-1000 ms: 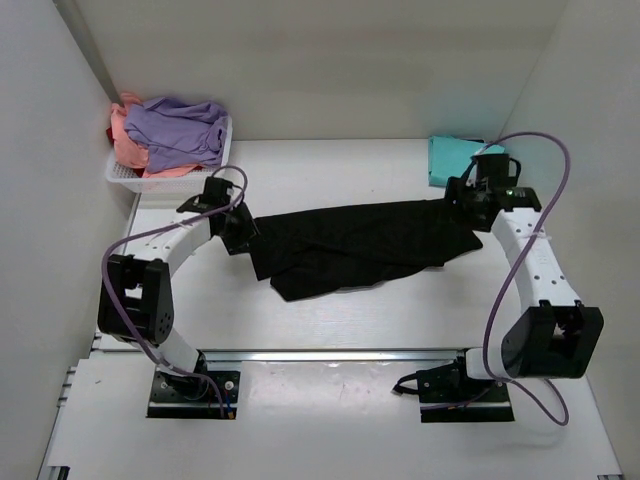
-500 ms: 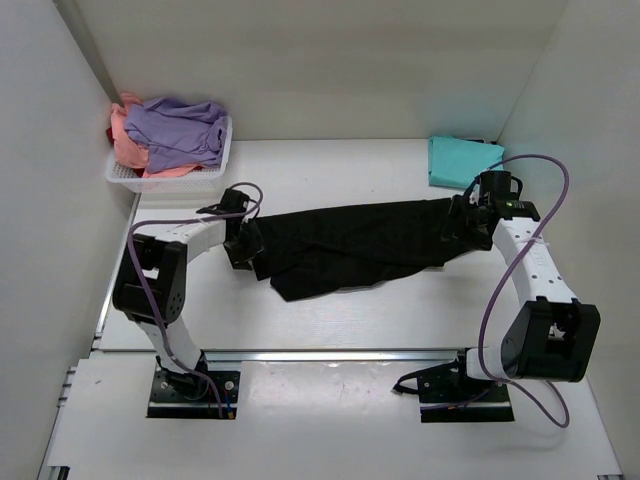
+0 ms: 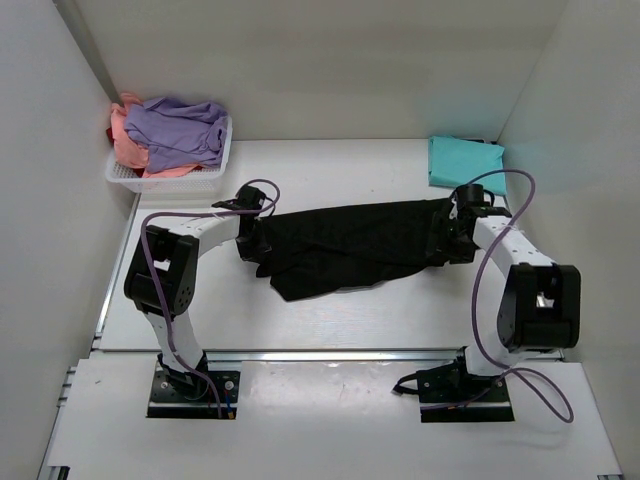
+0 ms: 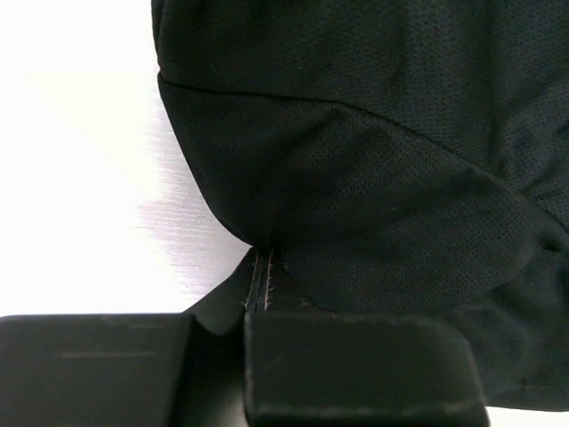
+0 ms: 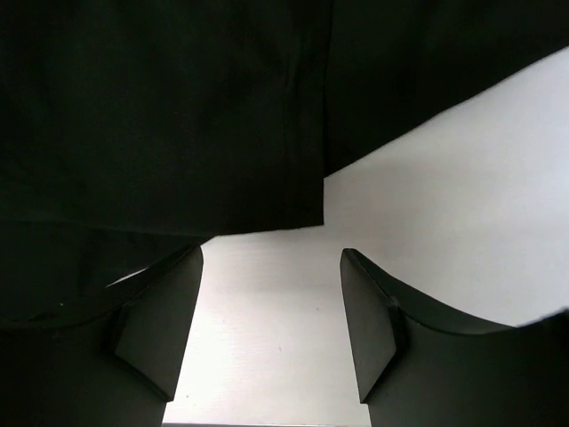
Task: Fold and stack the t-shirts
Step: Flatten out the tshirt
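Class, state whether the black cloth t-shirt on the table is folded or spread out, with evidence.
Spread out, not folded: the black cloth t-shirt lies stretched, rumpled, across the white table.

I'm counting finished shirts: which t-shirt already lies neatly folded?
The teal t-shirt, flat in the far right corner. The black t-shirt lies spread out; the others are heaped in the basket.

Red tee [image 3: 113,133] largely beneath salmon-pink tee [image 3: 127,152]
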